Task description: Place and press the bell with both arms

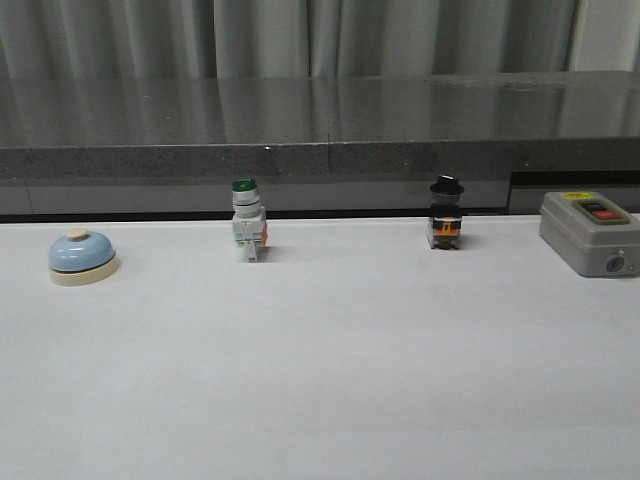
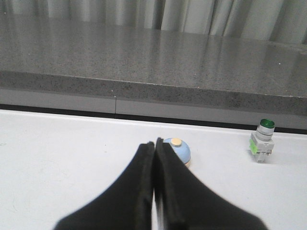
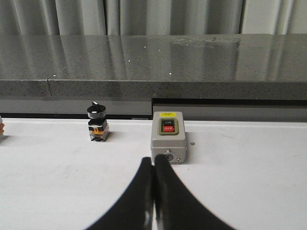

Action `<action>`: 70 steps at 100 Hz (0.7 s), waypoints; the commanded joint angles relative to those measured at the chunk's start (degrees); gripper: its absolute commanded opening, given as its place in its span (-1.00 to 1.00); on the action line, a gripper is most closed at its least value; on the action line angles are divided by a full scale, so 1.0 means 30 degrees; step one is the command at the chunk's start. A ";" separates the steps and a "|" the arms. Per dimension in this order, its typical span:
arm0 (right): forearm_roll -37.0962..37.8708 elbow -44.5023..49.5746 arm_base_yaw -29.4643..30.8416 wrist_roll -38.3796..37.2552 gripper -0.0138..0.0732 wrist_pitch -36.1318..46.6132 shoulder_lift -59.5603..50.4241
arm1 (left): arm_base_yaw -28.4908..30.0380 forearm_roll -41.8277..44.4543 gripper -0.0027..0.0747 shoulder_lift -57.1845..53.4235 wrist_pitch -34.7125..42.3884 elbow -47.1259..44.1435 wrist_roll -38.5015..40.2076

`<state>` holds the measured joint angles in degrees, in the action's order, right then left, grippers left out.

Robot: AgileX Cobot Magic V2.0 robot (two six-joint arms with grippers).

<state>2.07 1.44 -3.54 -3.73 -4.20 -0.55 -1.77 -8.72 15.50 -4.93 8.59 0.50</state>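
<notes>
Far out on the table's left side sits the bell [image 1: 82, 256] — directly ahead of the left gripper [image 2: 154, 143], whose fingers are clenched together on nothing. The right gripper [image 3: 154, 160], likewise clenched and empty, faces the grey switch box [image 3: 168, 136] — so the left arm is clearly nearer.

In the left wrist view, the left gripper [image 2: 154, 143], its two fingers pressed together, is covering the near left part of the bell [image 2: 178, 151], so the cream base is barely showing. In the front view neither arm is appearing at all, and the grey box [image 1: 590, 233] is being cut off by the right edge. The print on its yellow label is reading too small to tell. In the right wrist view, the right gripper [image 3: 154, 160] is running out past the lower edge.
</notes>
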 commanded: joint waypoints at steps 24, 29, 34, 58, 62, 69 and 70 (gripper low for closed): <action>0.0247 -0.0261 0.0109 0.0046 -0.82 0.1718 -0.0350 | -0.0055 0.0538 -0.98 0.7644 0.1246 0.4543 -0.0024; 0.0247 -0.0261 0.0109 0.0046 -0.82 0.1718 -0.0350 | -0.0055 0.0538 -0.98 0.8982 0.1107 0.5273 -0.0024; 0.0247 -0.0261 0.0109 0.0046 -0.82 0.1718 -0.0350 | -0.0055 0.0538 -0.98 1.0340 0.0858 0.6057 -0.0024; 0.0247 -0.0261 0.0109 0.0046 -0.82 0.1718 -0.0350 | -0.0470 0.1034 -0.17 1.5989 0.0157 0.9737 -0.0024; 0.0247 -0.0261 0.0109 0.0046 -0.82 0.1718 -0.0350 | -0.0562 0.1034 0.07 1.6646 0.0089 1.0344 -0.0024; 0.0247 -0.0261 0.0109 0.0046 -0.82 0.1718 -0.0350 | -0.0817 0.0998 0.51 1.8064 -0.0566 1.1609 -0.0024; 0.0247 -0.0261 0.0109 0.0046 -0.82 0.1718 -0.0350 | -0.0858 0.0998 0.54 1.8195 -0.0566 1.1609 -0.0024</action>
<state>2.07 1.44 -3.54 -3.73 -4.20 -0.55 -3.24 -5.69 67.15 -8.47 38.50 0.50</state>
